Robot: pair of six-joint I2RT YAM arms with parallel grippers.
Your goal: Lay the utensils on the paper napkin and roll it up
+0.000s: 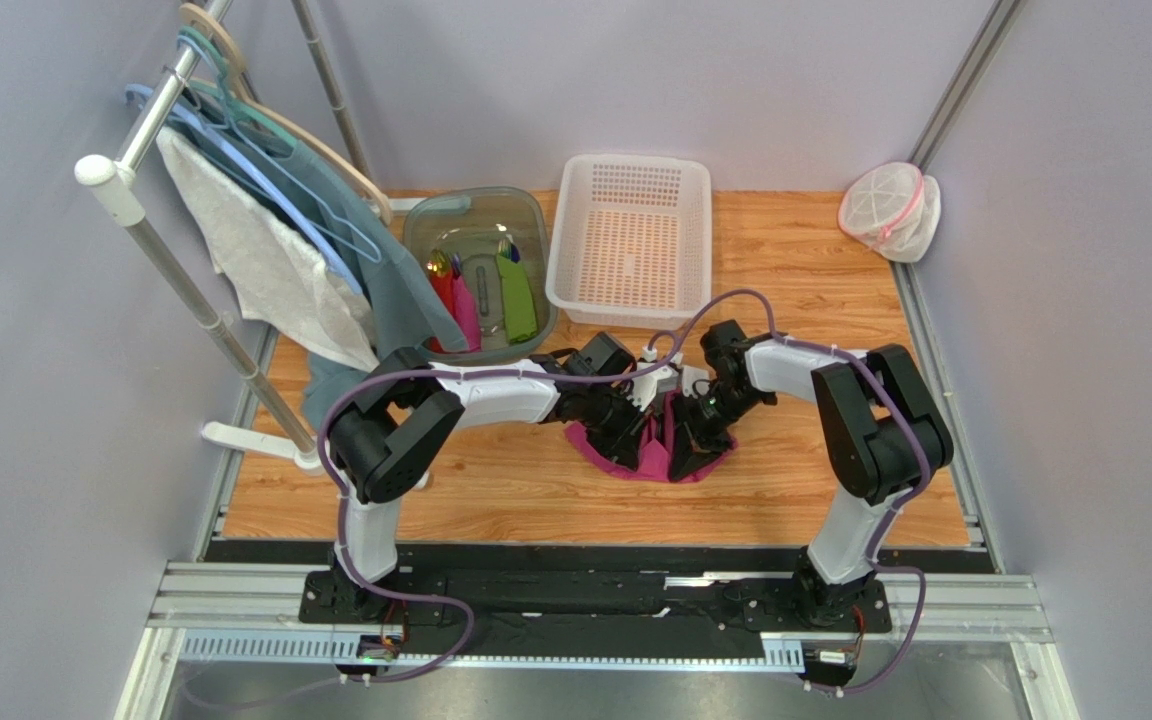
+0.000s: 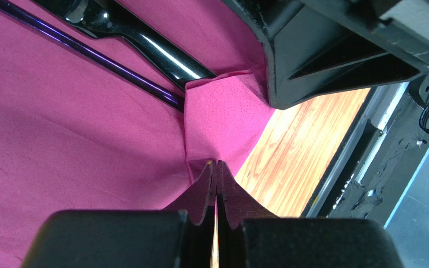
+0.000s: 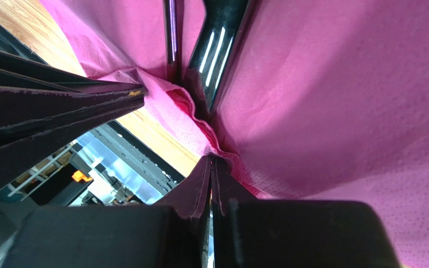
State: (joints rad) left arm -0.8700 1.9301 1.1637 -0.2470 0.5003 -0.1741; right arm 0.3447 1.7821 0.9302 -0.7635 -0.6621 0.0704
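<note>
the paper napkin (image 1: 606, 450) lies on the wooden table (image 1: 537, 480) in front of the white basket (image 1: 636, 162), right under the two claws, which meet over its middle. in the top view the arms cover most of it.

the left claw (image 2: 218, 167) is closed, its two fingers pressed flat together, and a raised fold of the napkin's edge runs up into the tips, so it is pinching the paper. just beyond the tips a small flap of napkin is folded over the ends of the knife (image 2: 144, 42) and the spoon (image 2: 88, 53). the two lie side by side on the sheet, slanting away from the claw toward the upper left.

the right claw (image 3: 211, 162) is also closed, with a crumpled ridge of the napkin's edge caught at its tips. the knife (image 3: 219, 44) and the spoon's thin purple handle (image 3: 170, 33) lie on the napkin just ahead of it, their near ends tucked into the same fold. the left claw's fingers (image 3: 60, 106) sit close beside it, at the napkin's edge over bare wood.
</note>
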